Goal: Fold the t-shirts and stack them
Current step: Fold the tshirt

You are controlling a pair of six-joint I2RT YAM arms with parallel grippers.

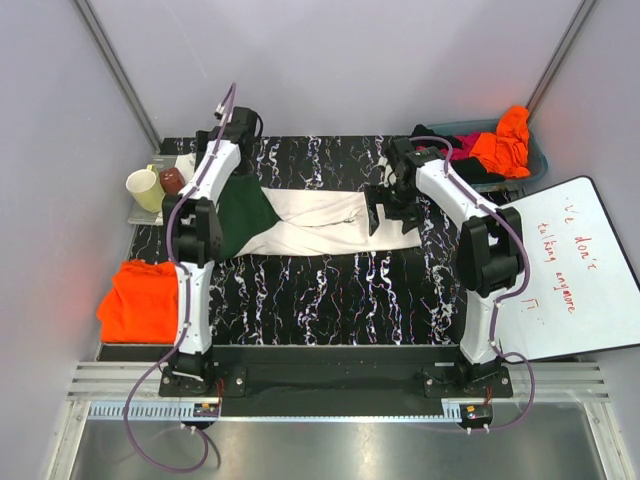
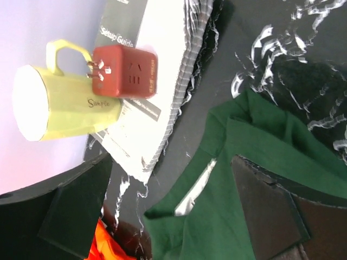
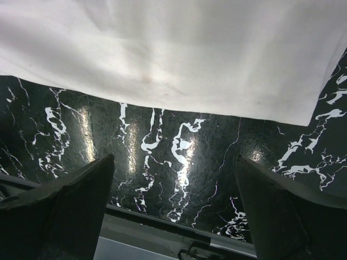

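The cream t-shirt [image 1: 320, 215] with dark green sleeves [image 1: 245, 210] lies spread lengthwise across the black marbled table [image 1: 330, 290]; no print shows. My left gripper [image 1: 197, 228] is open over the left green sleeve [image 2: 260, 135], with its jaws wide apart [image 2: 171, 206] and nothing held. My right gripper [image 1: 393, 208] is open at the shirt's right end. In the right wrist view it [image 3: 174, 179] hangs above bare table just near of the cream cloth [image 3: 173, 54]. A folded orange t-shirt [image 1: 140, 300] lies at the near left and also shows in the left wrist view [image 2: 105, 244].
A grey bin [image 1: 537, 160] at the back right holds orange [image 1: 505, 140], magenta [image 1: 462, 140] and black shirts. A white board with red writing [image 1: 570, 270] lies on the right. A yellow mug [image 1: 145, 188], a red plug adapter [image 2: 124, 73] and a booklet [image 2: 162, 70] sit at the back left.
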